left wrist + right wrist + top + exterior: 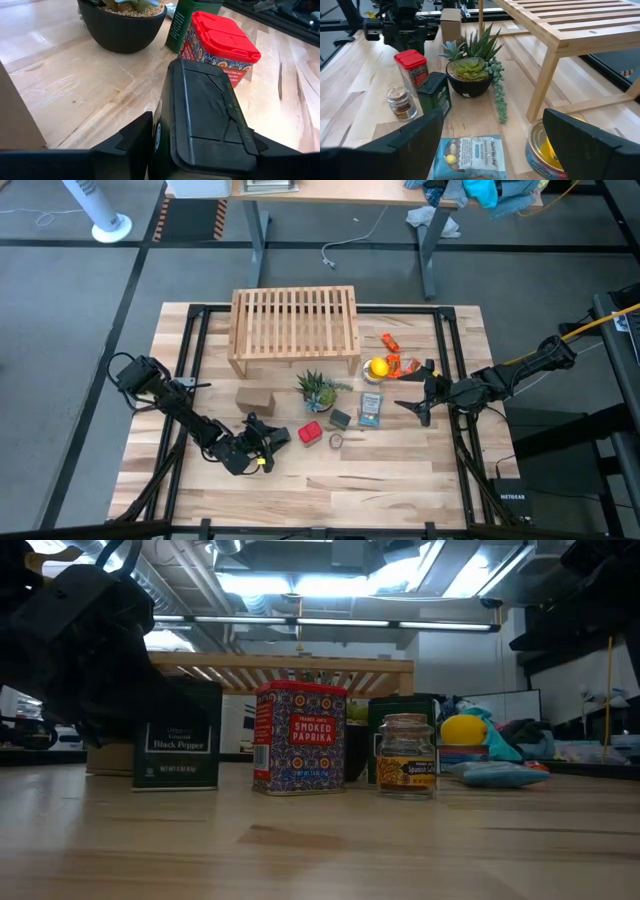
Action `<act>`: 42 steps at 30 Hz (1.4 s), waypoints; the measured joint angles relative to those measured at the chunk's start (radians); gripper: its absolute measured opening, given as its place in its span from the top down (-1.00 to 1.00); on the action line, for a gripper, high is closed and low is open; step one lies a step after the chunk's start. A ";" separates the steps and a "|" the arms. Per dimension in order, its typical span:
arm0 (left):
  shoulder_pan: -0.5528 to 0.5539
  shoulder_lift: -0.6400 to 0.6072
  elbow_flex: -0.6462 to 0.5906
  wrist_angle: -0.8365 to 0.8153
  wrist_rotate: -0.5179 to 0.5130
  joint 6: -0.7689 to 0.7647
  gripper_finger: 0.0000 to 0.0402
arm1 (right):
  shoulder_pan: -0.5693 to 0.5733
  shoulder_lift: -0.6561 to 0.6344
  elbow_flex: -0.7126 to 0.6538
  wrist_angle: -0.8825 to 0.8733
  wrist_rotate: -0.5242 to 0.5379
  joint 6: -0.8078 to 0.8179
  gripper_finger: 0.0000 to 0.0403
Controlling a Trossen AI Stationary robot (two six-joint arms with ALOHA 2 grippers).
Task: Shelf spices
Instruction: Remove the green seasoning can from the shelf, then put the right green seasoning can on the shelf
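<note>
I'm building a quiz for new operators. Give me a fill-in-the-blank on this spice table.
The left claw grips the ____ Pepper tin.
The label on the red tin reads Smoked ____.
The right claw hovers with its fingers ____.
Missing words: black; paprika; open.

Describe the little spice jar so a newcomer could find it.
Find the wooden shelf at the table's far side, then the potted succulent before it. Past the plant, beside the red paprika tin, stands the jar: the only round, clear-glass container, shorter than the boxy tins.
</note>
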State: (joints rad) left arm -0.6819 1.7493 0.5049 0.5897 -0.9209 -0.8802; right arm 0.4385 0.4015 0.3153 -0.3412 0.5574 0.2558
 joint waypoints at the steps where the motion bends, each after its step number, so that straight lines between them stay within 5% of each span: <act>1: 0.000 0.000 0.000 0.000 0.000 -0.003 0.10 | 0.000 0.000 0.000 0.000 -0.001 0.000 -0.72; 11: 0.001 0.000 0.000 0.015 -0.030 0.024 0.12 | 0.000 0.000 0.000 0.002 -0.002 0.000 -0.72; 29: 0.002 -0.002 0.001 0.323 -0.126 0.421 0.14 | 0.000 0.000 0.000 0.003 -0.001 0.000 -0.72; 42: 0.002 -0.191 0.001 0.524 -0.193 1.040 0.14 | 0.000 0.000 0.000 0.002 -0.001 0.002 -0.72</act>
State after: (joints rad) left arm -0.6800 1.5586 0.5056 1.1139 -1.1141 0.1596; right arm 0.4381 0.4019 0.3153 -0.3389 0.5560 0.2581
